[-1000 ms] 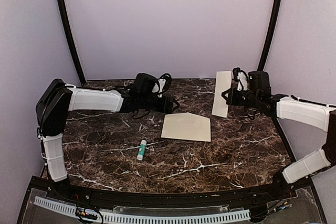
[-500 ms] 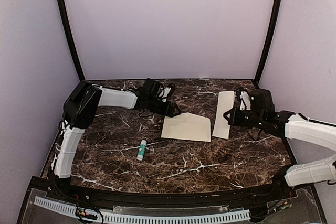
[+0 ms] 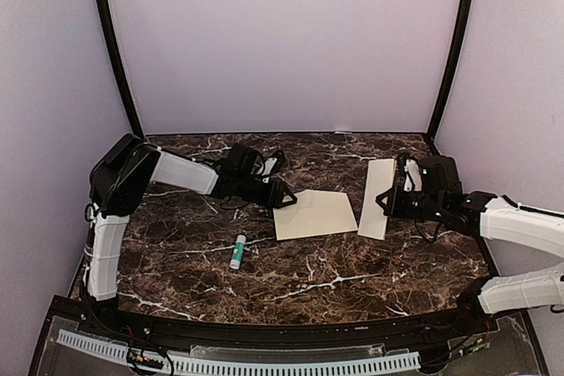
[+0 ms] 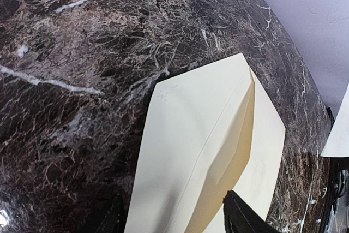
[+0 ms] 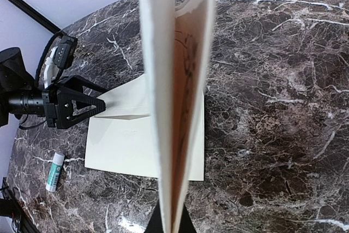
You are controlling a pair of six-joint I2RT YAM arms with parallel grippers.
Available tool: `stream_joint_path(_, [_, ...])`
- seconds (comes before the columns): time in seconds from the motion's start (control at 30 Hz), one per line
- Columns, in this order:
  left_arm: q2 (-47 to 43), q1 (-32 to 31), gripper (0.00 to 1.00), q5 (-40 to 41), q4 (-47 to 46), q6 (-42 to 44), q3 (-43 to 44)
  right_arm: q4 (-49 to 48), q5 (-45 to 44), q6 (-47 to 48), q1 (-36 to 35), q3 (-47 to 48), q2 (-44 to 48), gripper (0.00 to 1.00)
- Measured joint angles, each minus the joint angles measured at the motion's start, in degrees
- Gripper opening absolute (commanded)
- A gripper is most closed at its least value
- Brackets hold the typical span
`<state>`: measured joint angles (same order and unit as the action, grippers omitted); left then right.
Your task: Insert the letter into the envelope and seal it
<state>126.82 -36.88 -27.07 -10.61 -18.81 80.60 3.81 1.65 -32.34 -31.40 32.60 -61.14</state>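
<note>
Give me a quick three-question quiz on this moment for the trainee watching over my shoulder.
1. True or false: the letter is already inside the envelope.
2. Which end effector holds the letter? A. left B. right C. neither
3. Name the small object lying on the table nearer the arm bases than the envelope, on the left arm's side.

Key
1. False; the letter is outside, to the right of the envelope.
2. B, the right end effector.
3. The glue stick.
</note>
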Motion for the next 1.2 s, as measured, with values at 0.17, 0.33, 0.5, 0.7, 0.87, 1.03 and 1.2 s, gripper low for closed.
stream_joint_path(0.17, [-1.6,0.0,0.59,-0.6,-2.7,-1.9,-3.7,-1.0,0.3,-0.5,-0.2,-0.7,0.0,0.0])
stream_joint_path(0.33, [-2.3,0.0,0.57,-0.7,-4.2,-3.9,-5.3,-1.6,0.3,-1.1,-0.3,-1.6,-0.3,0.0])
stream_joint_path(0.5, [-2.3,0.0,0.52,-0.5,-4.4,-5.4,-5.4,-4.2,0.5,-1.3,-0.5,-2.4,-2.9,0.0])
stream_joint_path(0.7, [-2.3,0.0,0.41,-0.5,-4.2,-6.8,-5.7,-7.7,1.4,-1.3,-0.6,-2.9,-8.5,0.0])
stream_joint_path(0.87, [-2.3,0.0,0.35,-2.1,-4.3,-7.7,-6.4,-10.1,1.3,-1.3,-0.6,-3.0,-11.6,0.0])
stream_joint_path(1.03, [-2.3,0.0,0.3,-4.5,-4.7,-8.8,-7.0,-11.7,1.3,-1.3,-0.6,-3.1,-12.9,0.0])
stream_joint_path(1.2, [-2.2,-0.1,0.21,-6.6,-4.3,-10.1,-7.3,-12.8,1.1,-1.3,-0.6,-3.8,-13.4,0.0])
